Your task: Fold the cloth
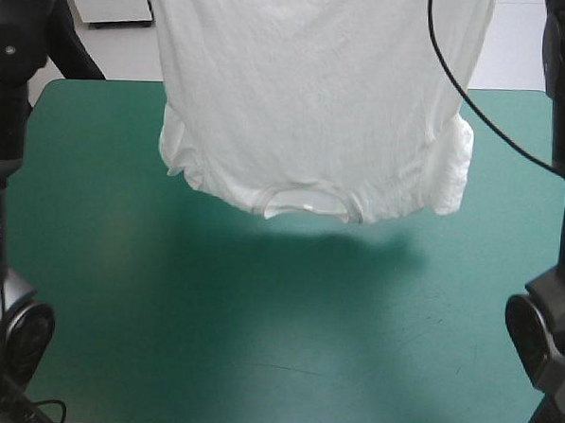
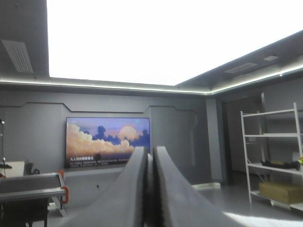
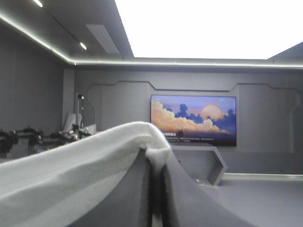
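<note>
t-shirt [image 1: 317, 100] was held lifted over the teal-green table [image 1: 257, 343], collar hanging lowest. right gripper [image 3: 155, 163] was clamped on its white edge, which was draped over one finger. left gripper [image 2: 150, 156] was pressed all but closed, a thin pale strip pinched between.

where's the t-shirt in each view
High view: T-shirt hangs over the table's far half, collar lowest.
Left wrist view: only a pale sliver between the left gripper's fingers.
Right wrist view: T-shirt draped over the right gripper.
Shared landmark: only the T-shirt itself.
</note>
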Controlling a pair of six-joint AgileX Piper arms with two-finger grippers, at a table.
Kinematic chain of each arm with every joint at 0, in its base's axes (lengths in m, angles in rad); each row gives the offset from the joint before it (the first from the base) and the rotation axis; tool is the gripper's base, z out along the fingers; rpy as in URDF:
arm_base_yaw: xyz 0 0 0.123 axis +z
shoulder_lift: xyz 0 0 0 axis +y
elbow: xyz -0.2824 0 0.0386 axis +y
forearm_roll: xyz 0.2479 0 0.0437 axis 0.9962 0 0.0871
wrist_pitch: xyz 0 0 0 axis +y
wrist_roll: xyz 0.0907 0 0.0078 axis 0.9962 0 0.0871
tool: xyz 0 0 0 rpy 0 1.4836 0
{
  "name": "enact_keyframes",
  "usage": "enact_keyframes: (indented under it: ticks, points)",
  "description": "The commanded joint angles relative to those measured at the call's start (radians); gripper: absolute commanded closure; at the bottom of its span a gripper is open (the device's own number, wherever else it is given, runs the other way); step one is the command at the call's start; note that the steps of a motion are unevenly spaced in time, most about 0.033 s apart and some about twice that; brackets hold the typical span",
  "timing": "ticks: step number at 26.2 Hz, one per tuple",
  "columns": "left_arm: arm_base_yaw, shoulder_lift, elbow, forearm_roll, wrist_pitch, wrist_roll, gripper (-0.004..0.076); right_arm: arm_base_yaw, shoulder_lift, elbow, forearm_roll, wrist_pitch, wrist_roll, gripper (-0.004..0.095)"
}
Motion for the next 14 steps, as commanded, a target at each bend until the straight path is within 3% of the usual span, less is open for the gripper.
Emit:
enact_keyframes:
  ticks: [1,5,9,10,13,14]
  points:
    - [0.001,0.097,-0.152,-0.01,-0.173,0.019,0.0733,-0.124,0.079,-0.131,0.194,-0.197,-0.06,0.0925]
    - [0.053,0.228,-0.334,-0.065,-0.141,0.014,0.0733,-0.2,0.151,-0.169,0.369,-0.272,-0.139,0.0925]
    - [0.103,0.319,-0.405,-0.17,-0.016,0.014,0.0733,-0.206,0.207,-0.169,0.436,-0.197,-0.2,0.0925]
    - [0.111,0.329,-0.405,-0.185,0.049,0.014,0.0733,-0.204,0.222,-0.169,0.46,-0.132,-0.231,0.0925]
    - [0.155,0.362,-0.403,-0.189,0.445,0.021,0.0734,-0.204,0.245,-0.136,0.529,0.165,-0.332,0.0925]
    - [0.158,0.374,-0.403,-0.191,0.529,0.0,0.0734,-0.204,0.243,-0.121,0.529,0.208,-0.356,0.0925]
